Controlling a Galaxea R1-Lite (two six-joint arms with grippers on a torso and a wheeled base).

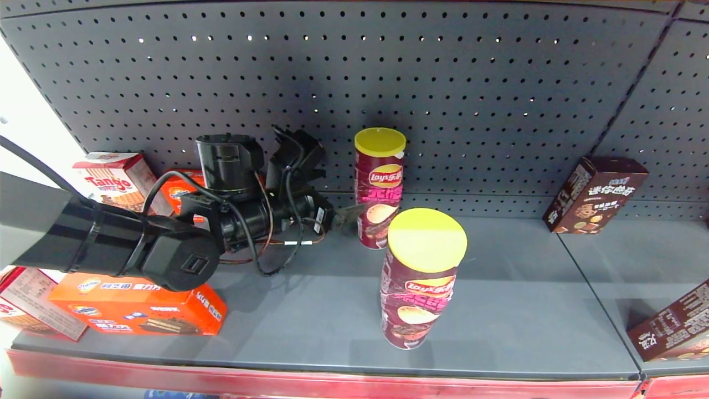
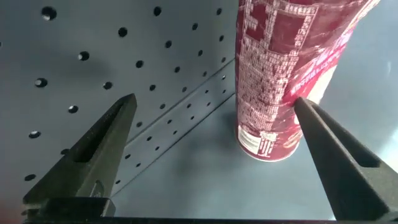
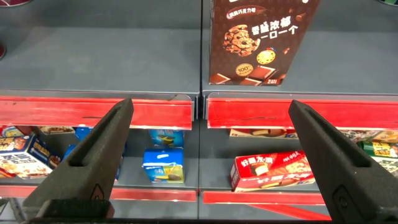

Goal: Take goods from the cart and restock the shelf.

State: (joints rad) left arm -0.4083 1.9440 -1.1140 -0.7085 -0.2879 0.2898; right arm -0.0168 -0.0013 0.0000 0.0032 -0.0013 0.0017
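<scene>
Two maroon chip cans with yellow lids stand upright on the grey shelf (image 1: 310, 327). The rear can (image 1: 379, 188) is close to the pegboard; the front can (image 1: 419, 278) stands nearer the shelf's edge. My left gripper (image 1: 350, 215) lies just left of the rear can, open, with nothing between its fingers. In the left wrist view the rear can (image 2: 280, 81) stands just beyond the open left gripper (image 2: 214, 106), apart from the fingers. My right gripper (image 3: 210, 107) is open and holds nothing, facing the shelf fronts with a brown cookie box (image 3: 261, 38) ahead.
Orange boxes (image 1: 138, 307) and a wafer box (image 1: 119, 180) lie at the shelf's left. A brown cookie box sits at the right, another (image 1: 673, 327) at the front right. A red price rail (image 3: 155, 112) edges the shelf; lower shelves hold more boxes (image 3: 273, 171).
</scene>
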